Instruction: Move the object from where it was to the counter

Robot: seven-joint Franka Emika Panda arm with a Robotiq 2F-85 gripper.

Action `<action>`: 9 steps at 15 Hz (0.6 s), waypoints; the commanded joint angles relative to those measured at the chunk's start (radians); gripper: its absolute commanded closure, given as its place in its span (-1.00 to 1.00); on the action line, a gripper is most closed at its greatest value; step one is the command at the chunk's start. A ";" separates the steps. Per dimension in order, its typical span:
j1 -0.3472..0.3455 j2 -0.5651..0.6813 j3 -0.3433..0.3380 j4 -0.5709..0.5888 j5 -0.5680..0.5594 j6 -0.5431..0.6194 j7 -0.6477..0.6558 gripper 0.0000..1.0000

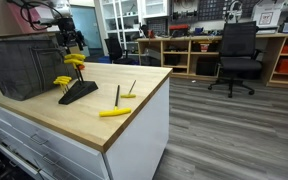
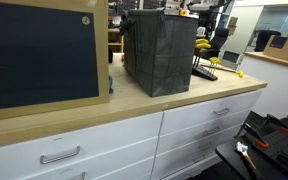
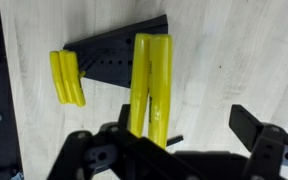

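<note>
- Black, wedge-shaped stand [image 3: 109, 55] resting on pale, grained wooden counter [image 3: 234, 50].
- Glossy yellow cylindrical tool handles [image 3: 151, 85] held up above stand.
- Black metal gripper [image 3: 174, 138] poised above handles, jaws spread apart.

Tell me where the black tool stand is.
In an exterior view, the black triangular stand sits on the light wooden counter, between the dark mesh bin and two loose yellow-handled tools.

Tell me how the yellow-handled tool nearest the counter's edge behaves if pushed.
The yellow-handled tool looks stiff: a straight dark shaft on a yellow crossbar. Its T shape probably keeps it from rolling; it would likely slide or pivot on the smooth counter.
</note>
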 commanded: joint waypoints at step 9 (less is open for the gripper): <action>-0.007 0.022 0.002 0.011 0.027 -0.028 0.014 -0.17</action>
